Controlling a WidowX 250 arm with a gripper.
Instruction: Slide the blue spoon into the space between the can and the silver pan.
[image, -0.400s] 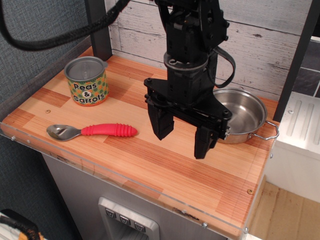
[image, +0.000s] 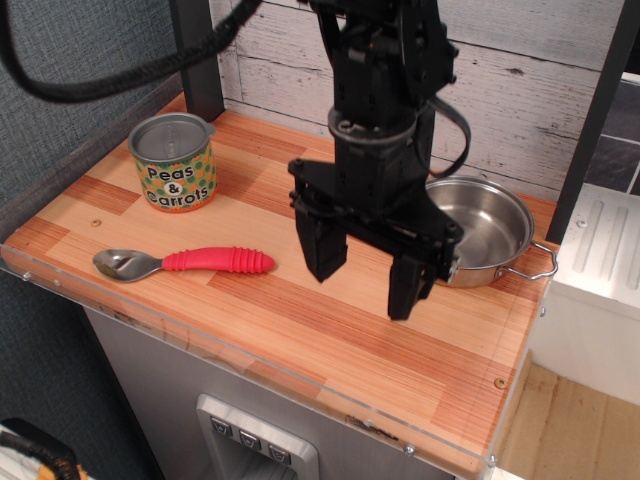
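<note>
**Arm holds still; spoon lies untouched at the front left**

Since the earlier frame we see no shift: the black robot arm and its fingers have stayed in place, and every object on the bench rests where it did.

We start with the light striped wooden bench (image: 300, 330), edged at the front by a clear plastic strip and backed by a whitewashed plank wall (image: 520, 70). Above its middle hangs the arm's black gripper (image: 367, 273), pointing down, its jaws spread wide with nothing between them. The two fingers (image: 322, 250) hover over bare wood, apart from all three objects.

To the right, partly behind the gripper, sits the round shallow stainless steel pan (image: 495, 225), shiny and with nothing in it, one wire loop handle showing at its right side near the bench edge.

At the back left stands the short cylindrical tin can (image: 173, 165) with a green-and-orange "Peas & Carrots" label and a silver top, upright, well apart from the pan.

Near the front left edge lies the spoon (image: 185, 263), its red ribbed plastic handle pointing right toward the gripper and its silver metal bowl to the left. It rests flat, in front of the can and left of the gripper, not between can and pan.
</note>
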